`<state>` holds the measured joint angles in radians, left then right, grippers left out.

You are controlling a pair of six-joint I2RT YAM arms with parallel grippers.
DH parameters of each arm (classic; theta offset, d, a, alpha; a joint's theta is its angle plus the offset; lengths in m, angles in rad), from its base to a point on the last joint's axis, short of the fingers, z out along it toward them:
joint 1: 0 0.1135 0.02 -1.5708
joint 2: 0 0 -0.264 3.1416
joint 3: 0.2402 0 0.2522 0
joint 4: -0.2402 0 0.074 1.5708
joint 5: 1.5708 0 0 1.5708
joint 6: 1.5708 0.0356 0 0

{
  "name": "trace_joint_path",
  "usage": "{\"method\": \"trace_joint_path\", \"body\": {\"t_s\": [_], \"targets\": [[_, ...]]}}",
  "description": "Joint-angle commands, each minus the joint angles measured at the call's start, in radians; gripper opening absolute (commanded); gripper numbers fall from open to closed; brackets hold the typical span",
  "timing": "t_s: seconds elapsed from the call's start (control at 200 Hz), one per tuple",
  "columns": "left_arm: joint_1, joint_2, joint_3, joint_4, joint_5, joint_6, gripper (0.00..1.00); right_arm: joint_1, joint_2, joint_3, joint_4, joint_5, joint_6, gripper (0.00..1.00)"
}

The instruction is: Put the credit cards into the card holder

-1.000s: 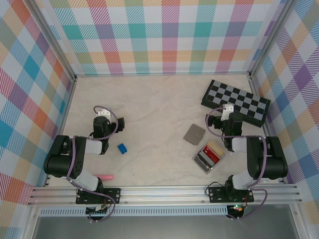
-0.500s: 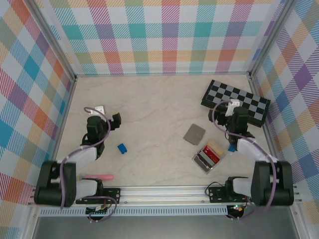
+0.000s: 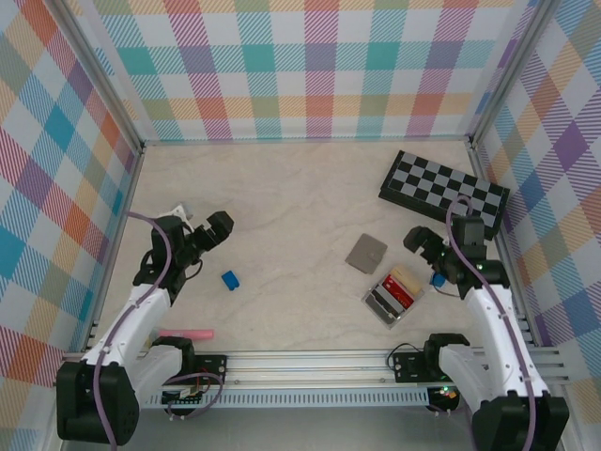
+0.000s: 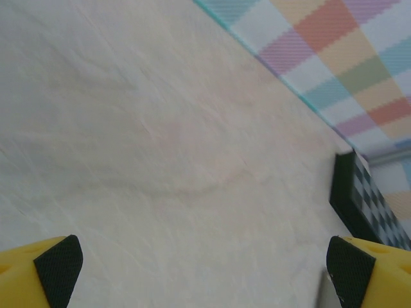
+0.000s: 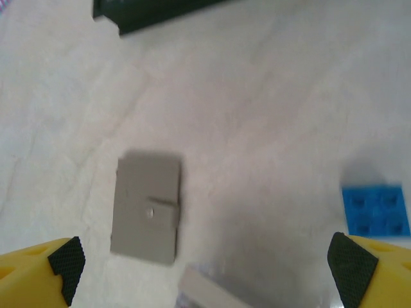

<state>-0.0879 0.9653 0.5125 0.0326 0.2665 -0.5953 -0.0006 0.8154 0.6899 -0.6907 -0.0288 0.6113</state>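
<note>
The card holder lies flat and closed on the table, a grey square with a small stud; in the right wrist view the card holder sits ahead and to the left. The credit cards, red, tan and dark, stand in a small tray just in front of it. My right gripper hovers open just right of the holder, and nothing lies between its yellow fingertips. Far to the left, my left gripper is open over bare table, its fingertips wide apart.
A black-and-grey chequered board lies at the back right, with its edge in the left wrist view. One blue block lies near the left arm, another blue block near the right. A pink stick lies front left. The tray corner is close below.
Both arms have unfolded from their tucked poses. The left gripper rose and turned; the right gripper shifted right and tipped towards the card holder. Both stayed open.
</note>
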Motion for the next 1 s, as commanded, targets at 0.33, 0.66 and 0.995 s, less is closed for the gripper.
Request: {"method": "trace_joint_path", "body": {"t_s": [0.33,0.66,0.995], "targets": [[-0.365,0.258,0.157,-0.084,0.090,0.038,1.00,0.040,0.011,0.058,-0.102,-0.212,-0.095,0.88],[-0.378,0.296,0.218,-0.134,-0.015,0.036,1.00,0.322,0.626,0.362,0.006,-0.124,-0.127,0.77],[-0.378,0.181,0.178,-0.239,-0.076,0.067,1.00,0.419,1.033,0.537,-0.001,-0.059,-0.111,0.70]]}}
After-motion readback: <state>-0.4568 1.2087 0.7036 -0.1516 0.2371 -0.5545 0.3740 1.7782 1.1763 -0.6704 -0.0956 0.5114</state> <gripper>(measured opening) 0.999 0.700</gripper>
